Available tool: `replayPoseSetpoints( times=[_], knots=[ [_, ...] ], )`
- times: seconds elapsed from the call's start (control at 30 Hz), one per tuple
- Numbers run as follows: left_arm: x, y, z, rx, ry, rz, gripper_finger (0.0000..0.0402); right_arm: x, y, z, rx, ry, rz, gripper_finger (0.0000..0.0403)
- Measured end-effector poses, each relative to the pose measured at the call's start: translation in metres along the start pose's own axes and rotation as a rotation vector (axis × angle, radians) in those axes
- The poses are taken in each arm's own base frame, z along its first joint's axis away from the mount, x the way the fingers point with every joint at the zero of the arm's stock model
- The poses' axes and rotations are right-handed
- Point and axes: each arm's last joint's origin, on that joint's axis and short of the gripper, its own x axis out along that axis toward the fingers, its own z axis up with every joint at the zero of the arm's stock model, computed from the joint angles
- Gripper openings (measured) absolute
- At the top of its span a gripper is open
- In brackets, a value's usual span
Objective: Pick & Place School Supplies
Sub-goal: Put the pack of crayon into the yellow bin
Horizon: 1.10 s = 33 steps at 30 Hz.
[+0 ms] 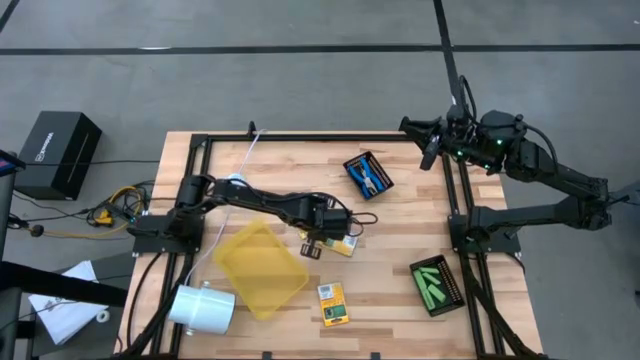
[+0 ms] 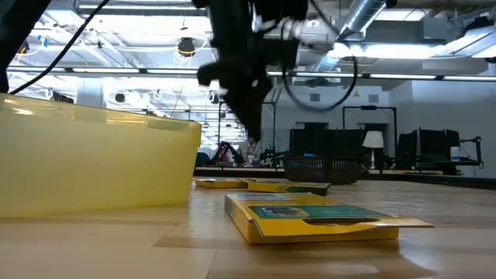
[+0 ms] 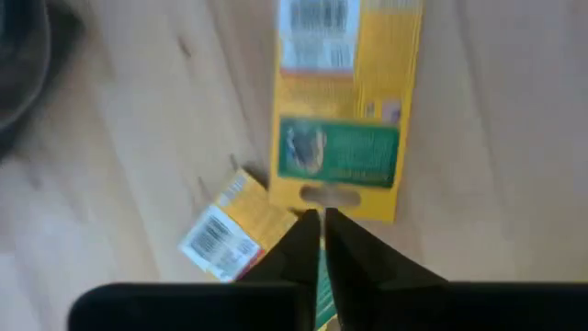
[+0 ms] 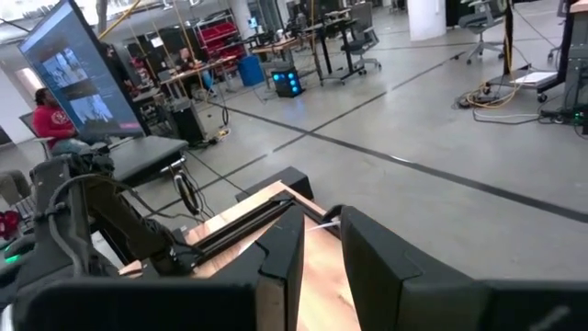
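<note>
Wood table (image 1: 400,230). Crayon box (image 1: 333,304) lies nearest, below the yellow tray (image 1: 260,268). Left gripper (image 1: 322,238), right of tray, clenched on a second box (image 1: 343,246). Right gripper (image 1: 430,145) idles far off, slightly parted, empty.

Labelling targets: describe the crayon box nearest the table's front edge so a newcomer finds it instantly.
Start at the yellow tray on the wooden table, seen from above. Just right of its lower corner lies the crayon box, flat and alone. The other boxes sit under the left gripper; this one has nothing touching it.
</note>
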Motion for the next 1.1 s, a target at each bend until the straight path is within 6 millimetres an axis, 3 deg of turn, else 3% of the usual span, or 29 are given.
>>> replayPoseSetpoints(
  times=[0.13,0.37,0.47,0.6,1.1],
  knots=[
    [0.021,-0.009,-0.016,0.093,0.084,-0.067,0.0060,0.000,-0.001,0.000,0.000,-0.001,-0.005,0.0068],
    [0.023,-0.019,-0.012,0.230,0.029,-0.067,0.0172,0.000,-0.001,0.000,-0.001,0.003,-0.005,0.0068],
    [0.023,-0.020,-0.010,0.256,0.012,-0.056,0.0199,0.000,-0.001,0.000,-0.001,0.003,-0.005,0.0068],
    [0.028,-0.023,-0.011,0.286,-0.003,-0.051,0.0204,0.000,-0.001,0.000,-0.001,0.003,-0.005,0.0068],
    [0.051,-0.035,-0.025,0.308,-0.036,-0.050,0.0160,-0.004,-0.002,0.000,-0.026,0.003,0.003,0.0068]
  ],
)
